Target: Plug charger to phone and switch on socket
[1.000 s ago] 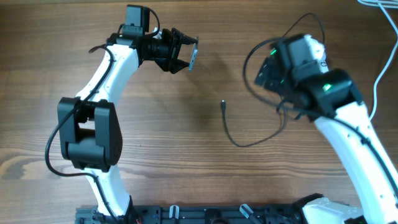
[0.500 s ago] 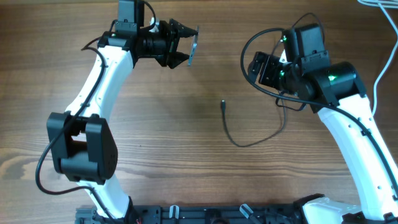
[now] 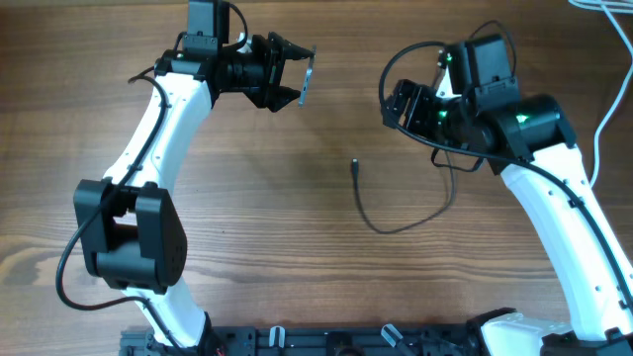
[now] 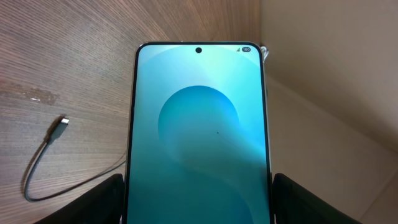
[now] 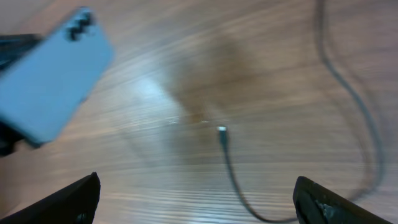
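Observation:
My left gripper [image 3: 297, 84] is shut on the phone [image 3: 308, 83] and holds it on edge above the table at the top centre. In the left wrist view the phone's teal screen [image 4: 199, 137] fills the space between the fingers. The charger, a thin black cable, lies on the table with its connector tip [image 3: 355, 167] in the middle; the tip also shows in the left wrist view [image 4: 62, 124] and the right wrist view [image 5: 222, 130]. My right gripper [image 3: 401, 104] is open and empty, above and right of the tip. The phone's light blue back [image 5: 50, 84] shows in the right wrist view. The socket is out of view.
A white cord [image 3: 613, 89] runs along the right edge of the table. The charger cable loops [image 3: 415, 222] back under my right arm. A beige wall [image 4: 329, 93] shows behind the phone.
My left arm lifted the phone up and back, then stayed still. My right gripper swung a little left, toward the connector tip. The cable has not moved.

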Robot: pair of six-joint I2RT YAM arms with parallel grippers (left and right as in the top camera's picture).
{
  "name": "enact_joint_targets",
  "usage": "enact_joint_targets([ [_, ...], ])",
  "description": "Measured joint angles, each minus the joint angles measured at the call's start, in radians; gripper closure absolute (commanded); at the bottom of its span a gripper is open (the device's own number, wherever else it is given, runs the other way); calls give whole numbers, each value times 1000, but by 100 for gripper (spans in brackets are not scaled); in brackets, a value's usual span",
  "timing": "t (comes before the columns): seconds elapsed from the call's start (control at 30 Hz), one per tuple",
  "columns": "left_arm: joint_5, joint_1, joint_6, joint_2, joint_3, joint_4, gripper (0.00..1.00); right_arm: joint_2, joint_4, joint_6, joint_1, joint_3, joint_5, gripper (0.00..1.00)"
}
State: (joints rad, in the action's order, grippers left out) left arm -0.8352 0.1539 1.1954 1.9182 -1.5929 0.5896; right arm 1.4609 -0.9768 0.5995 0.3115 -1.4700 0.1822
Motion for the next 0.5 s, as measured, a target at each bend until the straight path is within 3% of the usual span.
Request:
enact_joint_targets([
  [0.2, 0, 1, 0, 0, 0, 3, 27, 0, 67, -30, 98, 0, 64, 1],
  [0.5, 10, 27, 1, 0, 0, 14, 27, 40, 59, -24, 268, -84, -27, 1],
])
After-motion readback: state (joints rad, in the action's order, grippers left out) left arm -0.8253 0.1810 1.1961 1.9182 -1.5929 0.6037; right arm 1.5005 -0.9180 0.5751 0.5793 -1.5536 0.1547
